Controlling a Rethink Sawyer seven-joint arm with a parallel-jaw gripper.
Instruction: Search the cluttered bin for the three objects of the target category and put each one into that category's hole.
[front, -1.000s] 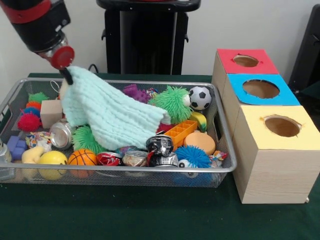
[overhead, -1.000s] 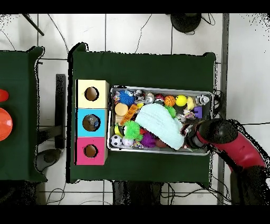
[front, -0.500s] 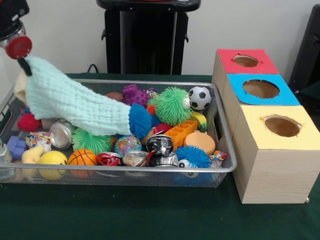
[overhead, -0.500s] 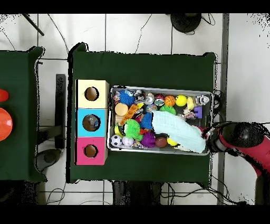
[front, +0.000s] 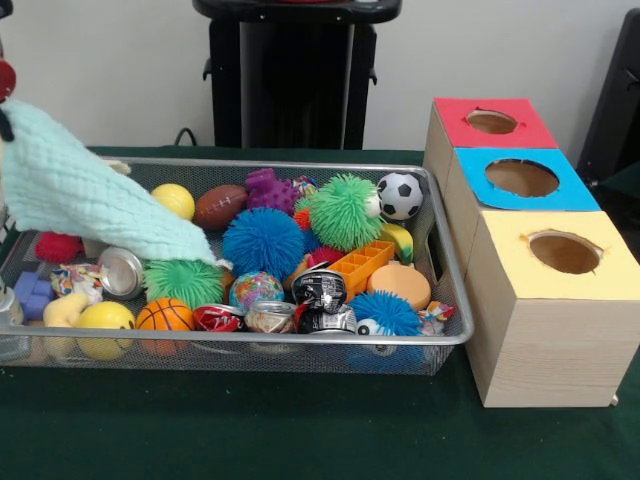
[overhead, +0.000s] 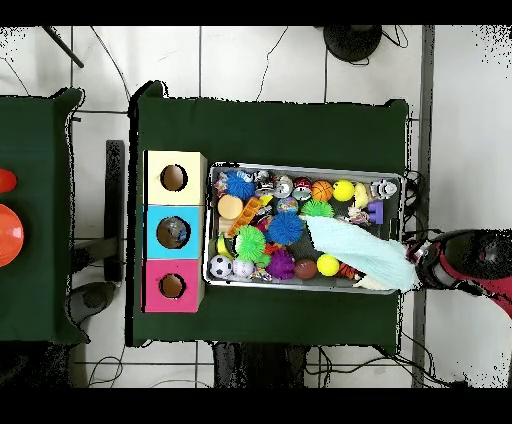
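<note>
My gripper (front: 5, 120) is at the far left edge of the front view, shut on a corner of a mint green cloth (front: 90, 200). The cloth hangs slanting over the left end of the wire bin (front: 300, 340). In the overhead view the gripper (overhead: 414, 268) is just outside the bin's right end, and the cloth (overhead: 360, 255) trails back over the rim. Uncovered in the bin are a yellow ball (front: 174, 200), a brown football (front: 220, 205), a blue spiky ball (front: 264, 242), a soccer ball (front: 401, 195) and a basketball (front: 165, 315).
Three wooden boxes with round holes stand right of the bin: red (front: 490, 122), blue (front: 522, 178) and yellow (front: 564, 252). The bin also holds a green spiky ball (front: 345, 210), a can (front: 121, 270), an orange tray (front: 362, 265) and several small toys.
The gripper has pulled the cloth left and off the pile, out past the bin's end. The yellow ball, football and blue spiky ball have come into sight.
</note>
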